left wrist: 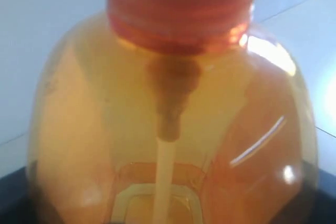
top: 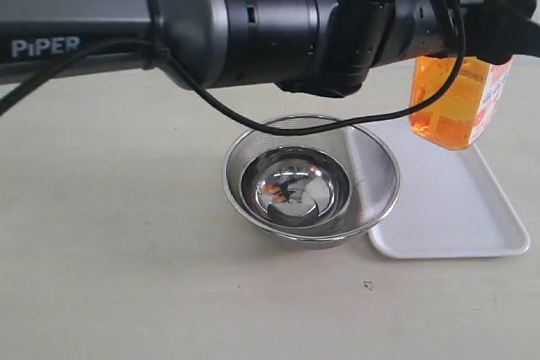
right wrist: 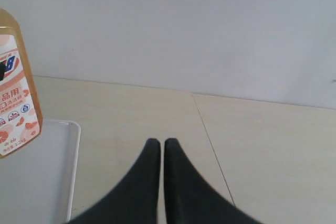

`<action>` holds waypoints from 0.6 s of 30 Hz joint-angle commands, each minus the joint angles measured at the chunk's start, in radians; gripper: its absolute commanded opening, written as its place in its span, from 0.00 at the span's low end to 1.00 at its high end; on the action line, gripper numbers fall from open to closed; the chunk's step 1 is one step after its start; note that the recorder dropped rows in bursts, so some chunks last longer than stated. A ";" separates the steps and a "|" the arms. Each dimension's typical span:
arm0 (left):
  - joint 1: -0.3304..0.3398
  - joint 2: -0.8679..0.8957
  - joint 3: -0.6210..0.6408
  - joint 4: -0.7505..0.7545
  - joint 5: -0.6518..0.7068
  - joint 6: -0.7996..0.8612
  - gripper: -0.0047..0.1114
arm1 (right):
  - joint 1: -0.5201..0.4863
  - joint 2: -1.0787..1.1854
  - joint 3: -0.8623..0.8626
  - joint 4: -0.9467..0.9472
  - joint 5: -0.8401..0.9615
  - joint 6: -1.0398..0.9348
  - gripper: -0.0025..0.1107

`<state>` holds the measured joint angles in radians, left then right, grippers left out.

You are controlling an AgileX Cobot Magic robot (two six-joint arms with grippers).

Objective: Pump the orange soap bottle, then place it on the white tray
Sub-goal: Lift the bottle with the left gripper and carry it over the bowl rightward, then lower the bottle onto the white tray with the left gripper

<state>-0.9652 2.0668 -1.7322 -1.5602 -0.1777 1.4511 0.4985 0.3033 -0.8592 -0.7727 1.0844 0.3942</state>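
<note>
Orange soap bottle (top: pixel 456 107) hangs in the air with a slight lean, its base over the far end of the white tray (top: pixel 456 208) and not touching it. The left gripper (top: pixel 498 18), reaching across from the left, is clamped around the bottle's upper body. Its wrist camera shows almost nothing but the orange shoulder, the ribbed collar and the tube inside. The pump head is out of sight, so whether it has been pressed cannot be told.

Judging by where the bottle hangs, the step in hand is setting it down. To do it well, bring the bottle upright first so the flat base meets the tray all at once. Lower it straight onto the bare middle of the tray, away from the low rim. Let go only once the bottle stands on its own, since it is tall and would tip easily.

A steel mesh bowl (top: pixel 371 183) sits just beside the tray's near corner, so keep the arm from sweeping low over it. The right gripper (right wrist: pixel 161 145) is closed on nothing, over the table (top: pixel 110 208) beside the tray.
</note>
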 commanded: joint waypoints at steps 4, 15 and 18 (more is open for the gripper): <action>0.000 0.058 -0.102 0.005 0.000 0.007 0.08 | 0.000 -0.003 0.038 0.003 0.004 -0.012 0.02; 0.000 0.135 -0.182 -0.021 0.017 0.033 0.08 | 0.000 -0.003 0.118 0.010 -0.034 -0.007 0.02; 0.000 0.157 -0.182 -0.021 0.015 0.033 0.08 | 0.000 -0.003 0.118 0.019 -0.034 -0.004 0.02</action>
<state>-0.9652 2.2232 -1.8940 -1.5850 -0.1637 1.4795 0.4985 0.3033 -0.7458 -0.7566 1.0646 0.3865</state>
